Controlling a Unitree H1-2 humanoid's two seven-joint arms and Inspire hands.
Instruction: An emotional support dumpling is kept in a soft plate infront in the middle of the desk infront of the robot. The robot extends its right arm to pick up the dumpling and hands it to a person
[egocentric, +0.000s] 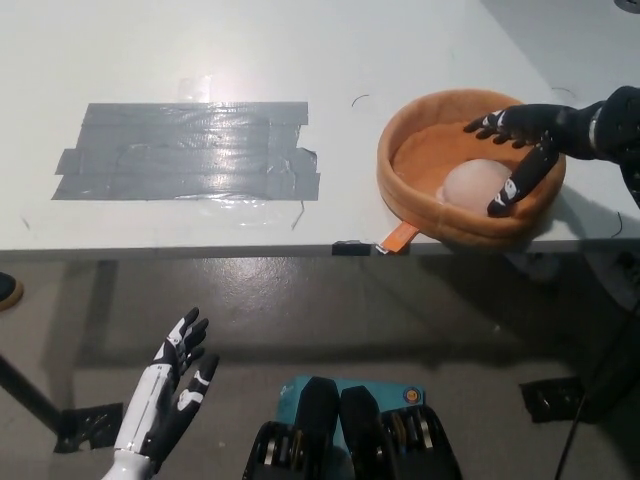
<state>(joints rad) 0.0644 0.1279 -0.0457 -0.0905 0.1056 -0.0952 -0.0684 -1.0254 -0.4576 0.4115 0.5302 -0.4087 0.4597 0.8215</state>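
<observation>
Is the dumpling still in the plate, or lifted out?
In. The dumpling lies on the floor of the orange plate; the right hand is spread over it, fingers not closed.

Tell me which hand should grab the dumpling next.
Right. The right hand is already spread open over the dumpling inside the plate. The left hand rests open below the table edge, far off to the left.

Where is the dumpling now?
In the head view, the dumpling lies inside the orange soft plate at the desk's right, under the open right hand.
</observation>
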